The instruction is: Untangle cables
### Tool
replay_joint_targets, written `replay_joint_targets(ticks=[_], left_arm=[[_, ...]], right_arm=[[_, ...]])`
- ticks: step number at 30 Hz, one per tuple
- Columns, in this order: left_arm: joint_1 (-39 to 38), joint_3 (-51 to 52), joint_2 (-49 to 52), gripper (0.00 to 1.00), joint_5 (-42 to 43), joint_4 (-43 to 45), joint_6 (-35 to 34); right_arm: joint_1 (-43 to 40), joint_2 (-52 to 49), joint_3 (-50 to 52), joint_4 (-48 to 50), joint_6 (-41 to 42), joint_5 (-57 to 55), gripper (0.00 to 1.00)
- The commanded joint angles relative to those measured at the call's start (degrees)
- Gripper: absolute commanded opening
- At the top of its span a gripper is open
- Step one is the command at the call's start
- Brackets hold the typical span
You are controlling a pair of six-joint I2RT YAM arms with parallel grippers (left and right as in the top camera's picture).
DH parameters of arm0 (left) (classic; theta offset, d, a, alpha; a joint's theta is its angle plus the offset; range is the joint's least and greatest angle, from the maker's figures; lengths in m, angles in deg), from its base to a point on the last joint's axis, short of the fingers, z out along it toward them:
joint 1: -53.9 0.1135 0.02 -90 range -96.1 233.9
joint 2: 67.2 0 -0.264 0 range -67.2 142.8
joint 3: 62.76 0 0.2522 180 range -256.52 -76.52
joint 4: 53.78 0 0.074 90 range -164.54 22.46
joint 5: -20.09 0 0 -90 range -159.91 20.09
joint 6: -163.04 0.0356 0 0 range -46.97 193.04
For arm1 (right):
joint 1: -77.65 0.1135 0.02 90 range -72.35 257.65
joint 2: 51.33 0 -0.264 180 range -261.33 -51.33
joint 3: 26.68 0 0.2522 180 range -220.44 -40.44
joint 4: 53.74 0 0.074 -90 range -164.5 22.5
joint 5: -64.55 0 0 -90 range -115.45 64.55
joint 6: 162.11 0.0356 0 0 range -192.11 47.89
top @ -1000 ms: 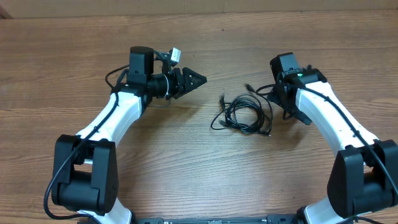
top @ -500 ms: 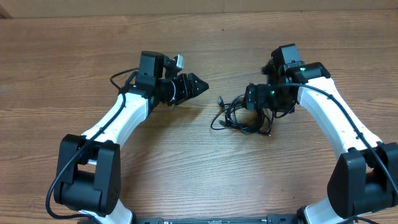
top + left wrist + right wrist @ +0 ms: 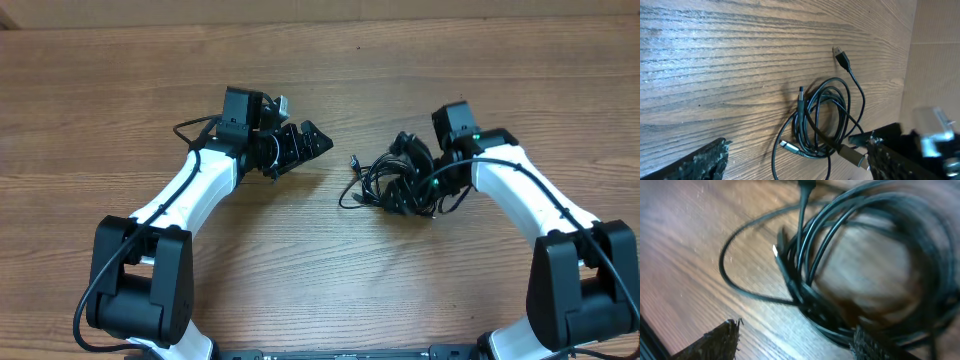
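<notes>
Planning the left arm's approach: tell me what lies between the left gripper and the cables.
Only bare wooden table: in the overhead view the stretch from the left gripper to the cables holds nothing else, and the left wrist view agrees.

Surface finish: the table (image 3: 120, 90) is mid-brown wood with darker grain lines running lengthwise. The cables (image 3: 385, 188) are uniformly black, and their plug tips (image 3: 837, 50) are silver metal. The left arm (image 3: 190, 185) and right arm (image 3: 520, 190) have white links with black joints and bases. A small green light (image 3: 478, 131) shows on the right arm. The strip (image 3: 320, 10) along the table's far edge is paler tan and unpatterned.
</notes>
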Motion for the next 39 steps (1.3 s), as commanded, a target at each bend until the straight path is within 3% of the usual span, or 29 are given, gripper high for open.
replay_joint_targets(ticks=[1,8,13,18,22,24,25,26,31,37,39], left_arm=[[0.3,-0.7,-0.2,0.91,-0.6,0.1,1.1],[0.3,-0.7,-0.2,0.93,-0.6,0.1,1.1],[0.3,-0.7,-0.2,0.94,-1.6,0.1,1.1],[0.3,-0.7,-0.2,0.94,-2.2,0.1,1.1],[0.3,-0.7,-0.2,0.95,-2.2,0.1,1.2],[0.6,-0.7,-0.2,0.95,-2.0,0.0,2.4],[0.9,-0.7,-0.2,0.95,-2.0,-0.3,2.9],[1.1,-0.7,-0.2,0.95,-2.0,-0.7,3.3],[3.7,-0.7,-0.2,0.95,-1.9,-2.1,4.1],[7.5,-0.7,-0.2,1.0,0.0,-3.4,4.1],[8.4,-0.7,-0.2,1.0,-0.1,-4.0,3.8]], right_arm=[[0.0,0.8,3.4,3.2,-3.3,1.9,0.73],[0.0,0.8,11.5,17.2,-2.3,0.2,0.74],[0.4,0.8,12.0,20.5,0.1,-2.8,0.72],[5.4,0.7,12.0,21.1,0.1,-9.1,0.55],[10.9,0.7,12.3,21.0,0.1,-14.1,0.47],[14.2,0.7,12.3,23.1,2.4,-14.1,0.17],[15.1,0.7,12.3,24.9,5.3,-14.0,0.05],[15.9,0.7,12.3,27.0,8.9,-13.7,0.04],[17.6,0.7,8.7,28.8,19.5,-14.0,0.04],[17.5,0.7,0.8,34.0,52.0,-9.9,0.04],[17.5,0.8,-1.6,34.7,60.9,-9.4,0.13]])
